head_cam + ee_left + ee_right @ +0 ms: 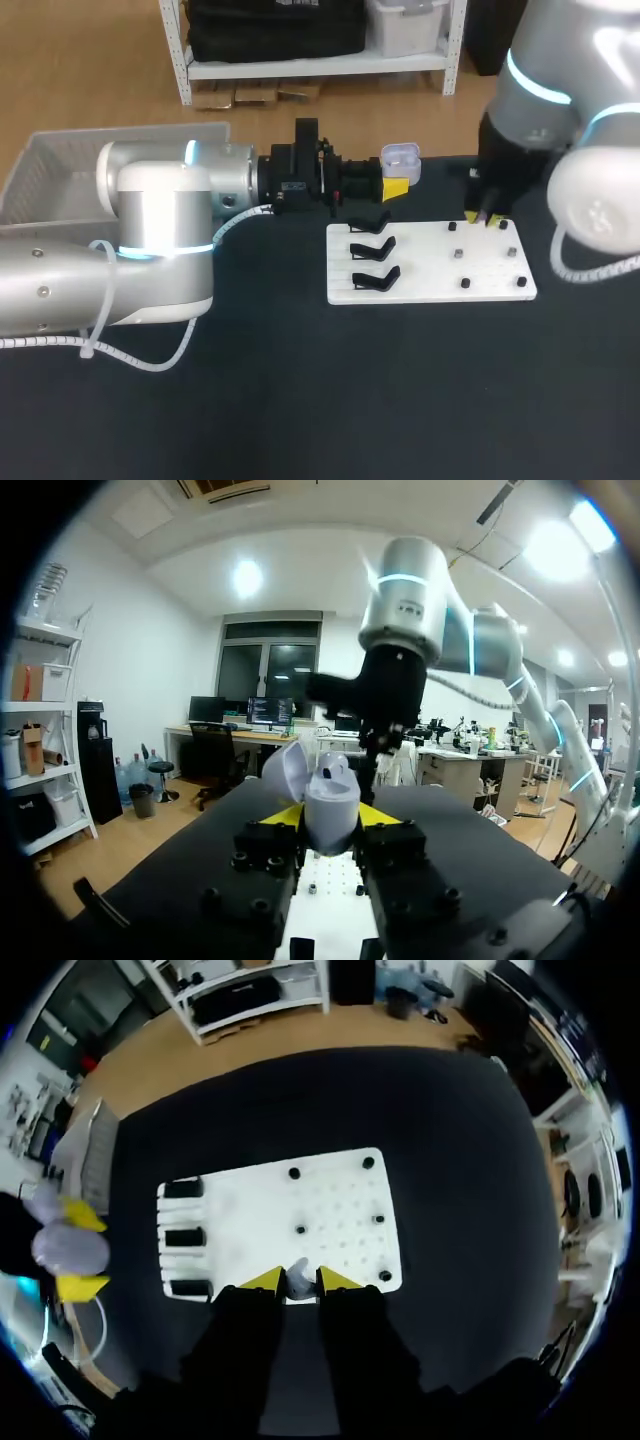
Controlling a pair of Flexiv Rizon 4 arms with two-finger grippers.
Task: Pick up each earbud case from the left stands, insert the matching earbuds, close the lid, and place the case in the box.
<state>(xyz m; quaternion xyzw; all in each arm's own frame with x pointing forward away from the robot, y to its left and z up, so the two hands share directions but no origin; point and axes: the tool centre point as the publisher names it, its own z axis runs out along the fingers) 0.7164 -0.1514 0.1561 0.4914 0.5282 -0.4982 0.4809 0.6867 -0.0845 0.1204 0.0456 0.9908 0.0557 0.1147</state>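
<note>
Gripping the open earbud case (330,805) from both sides, your left claw (330,816) is holding it above the worktop (300,400); its contents are unclear. Your right claw (300,1281) is pinching a white earbud (298,1274) at the white board's (330,1210) edge. The box (50,170) is sitting partly hidden behind your left arm.

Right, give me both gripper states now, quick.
Left gripper: shut on the earbud case, whose lid is open.
Right gripper: shut on what looks like a small pale earbud.
</note>
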